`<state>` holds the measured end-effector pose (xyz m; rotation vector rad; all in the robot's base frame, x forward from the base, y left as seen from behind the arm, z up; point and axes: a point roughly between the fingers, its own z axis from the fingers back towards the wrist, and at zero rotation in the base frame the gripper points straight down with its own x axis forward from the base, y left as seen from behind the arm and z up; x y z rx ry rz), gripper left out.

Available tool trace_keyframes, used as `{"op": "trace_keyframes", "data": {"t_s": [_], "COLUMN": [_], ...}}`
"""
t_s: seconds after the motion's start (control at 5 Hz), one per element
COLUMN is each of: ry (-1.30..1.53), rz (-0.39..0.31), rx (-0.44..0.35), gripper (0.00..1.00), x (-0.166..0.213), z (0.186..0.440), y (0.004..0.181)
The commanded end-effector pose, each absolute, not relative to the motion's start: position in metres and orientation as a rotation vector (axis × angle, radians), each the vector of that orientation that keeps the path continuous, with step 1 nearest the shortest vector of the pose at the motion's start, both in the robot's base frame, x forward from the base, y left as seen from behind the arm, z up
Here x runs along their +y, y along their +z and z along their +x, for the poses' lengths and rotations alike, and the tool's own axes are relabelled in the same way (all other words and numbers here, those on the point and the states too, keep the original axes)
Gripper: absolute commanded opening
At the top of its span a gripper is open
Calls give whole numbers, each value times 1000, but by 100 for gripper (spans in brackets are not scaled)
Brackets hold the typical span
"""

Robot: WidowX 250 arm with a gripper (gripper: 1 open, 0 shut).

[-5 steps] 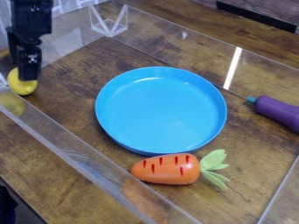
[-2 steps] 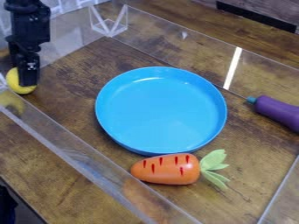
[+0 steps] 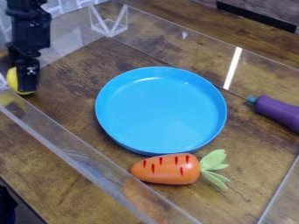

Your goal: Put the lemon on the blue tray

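Camera view, nearest first: a see-through wall (image 3: pixel 100 166) with a smooth, glossy face slants across the lower left, and brown wood with visible grain shows through it. Just inside, on the wooden tabletop (image 3: pixel 70 96), lies the carrot (image 3: pixel 167 169), a plump, tapered orange shape with short dark red marks and pale green leaves that fan out to the right. It lies on its side near the tray's lower rim.

Beyond it, in the middle, sits the blue tray (image 3: pixel 162 109), round, bright and smooth, with a shallow raised rim. It holds nothing; its floor is one plain, even blue.

To the right, well apart from the tray, is the eggplant (image 3: pixel 278 114), dark purple and smooth, with a small green stem pointing toward the tray. The picture's right edge cuts it off.

At the left edge, the lemon (image 3: pixel 12 80), yellow, smooth and rounded, is on the wood near the clear wall, outside the tray and well apart from it. The black gripper (image 3: pixel 24 80) is lowered over it, its fingers hiding part of the fruit. Whether they are clenched on the lemon or only around it, I cannot tell.

Farther back, a whitish, translucent angular piece (image 3: pixel 108 19) stands by the upper-left corner, beyond the gripper.
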<state>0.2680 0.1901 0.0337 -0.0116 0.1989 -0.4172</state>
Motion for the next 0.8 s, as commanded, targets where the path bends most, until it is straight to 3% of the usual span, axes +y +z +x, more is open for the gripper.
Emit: {"op": "trace_keyframes", "data": {"t_s": [0.0,0.6], "ry": [-421,-449], "rz": [33,44], "rx": [167,185], "gripper": [0,0], "x": [194,187], "z": [280,287], "y": [50,57]}}
